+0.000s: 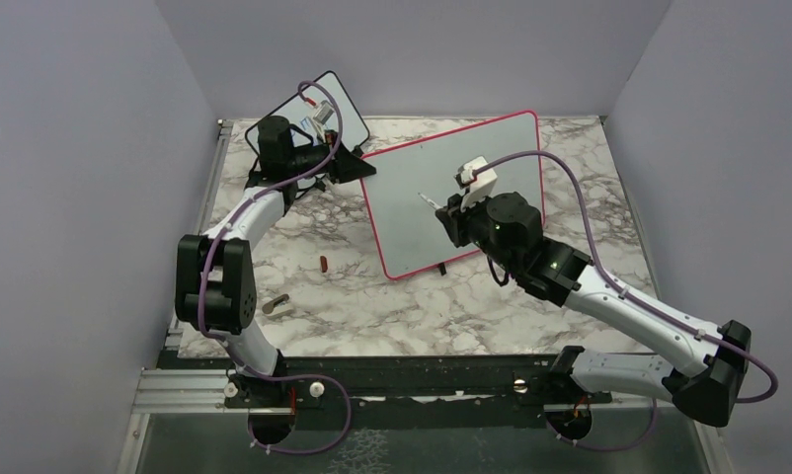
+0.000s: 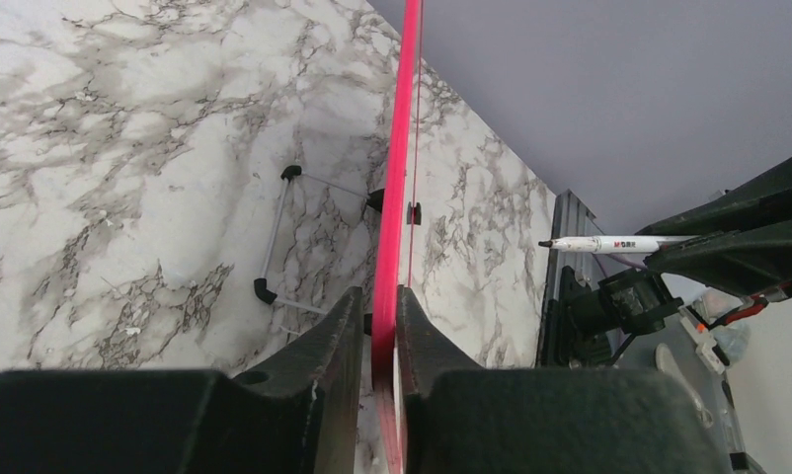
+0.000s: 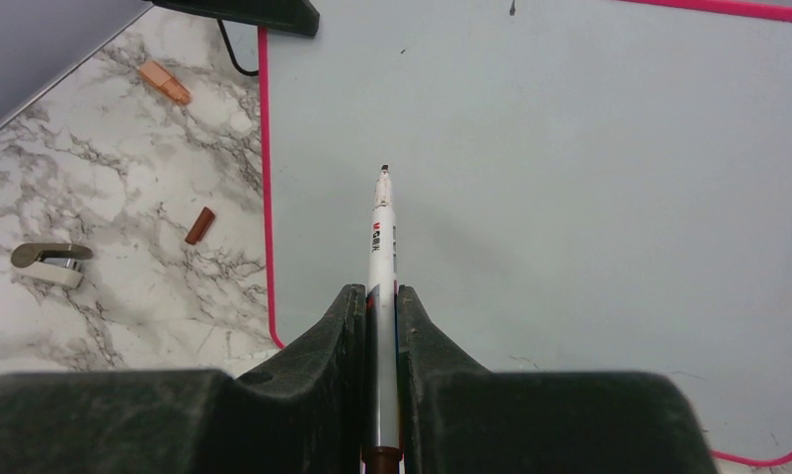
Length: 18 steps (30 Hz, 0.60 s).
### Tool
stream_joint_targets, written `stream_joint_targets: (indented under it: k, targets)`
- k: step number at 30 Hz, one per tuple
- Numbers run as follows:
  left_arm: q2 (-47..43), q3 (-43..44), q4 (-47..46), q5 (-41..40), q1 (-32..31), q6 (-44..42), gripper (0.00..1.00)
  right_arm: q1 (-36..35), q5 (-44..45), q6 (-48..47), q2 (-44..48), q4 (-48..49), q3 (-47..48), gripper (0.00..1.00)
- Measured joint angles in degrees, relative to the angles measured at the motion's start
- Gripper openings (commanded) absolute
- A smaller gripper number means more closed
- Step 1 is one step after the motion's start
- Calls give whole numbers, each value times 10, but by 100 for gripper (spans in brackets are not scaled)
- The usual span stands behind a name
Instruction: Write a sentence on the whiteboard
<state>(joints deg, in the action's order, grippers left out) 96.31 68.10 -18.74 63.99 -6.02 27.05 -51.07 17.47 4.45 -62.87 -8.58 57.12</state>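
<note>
The whiteboard (image 1: 412, 212) with its red-pink frame lies tilted on the marble table, right of centre. My left gripper (image 1: 357, 164) is at the board's far-left corner. In the left wrist view its jaws (image 2: 380, 306) are shut on the red frame edge (image 2: 398, 148). My right gripper (image 1: 448, 211) hovers over the board's middle, shut on a white marker (image 3: 382, 232). The marker's dark tip points at the board face (image 3: 590, 197), still well clear of it. No sentence is in view on that face. The marker (image 2: 609, 243) also shows from the side in the left wrist view.
A smaller black-framed board (image 1: 330, 99) leans at the back left, behind the left arm. A brown-red cap (image 1: 324, 263) and a small beige piece (image 1: 276, 303) lie on the table left of the whiteboard. The whiteboard's wire stand (image 2: 274, 247) sits beneath it. Grey walls enclose the table.
</note>
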Motion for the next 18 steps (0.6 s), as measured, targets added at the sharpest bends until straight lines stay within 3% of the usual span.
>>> stream_joint_targets:
  k: [4,18]
  targets:
    - [-5,-13,-14,2,-1,-2,7,0,0,-5,-10,2,0,1]
    - [-26,-48,-40,7,-4,-7,0,-42,42,-30,-58,10,23,1]
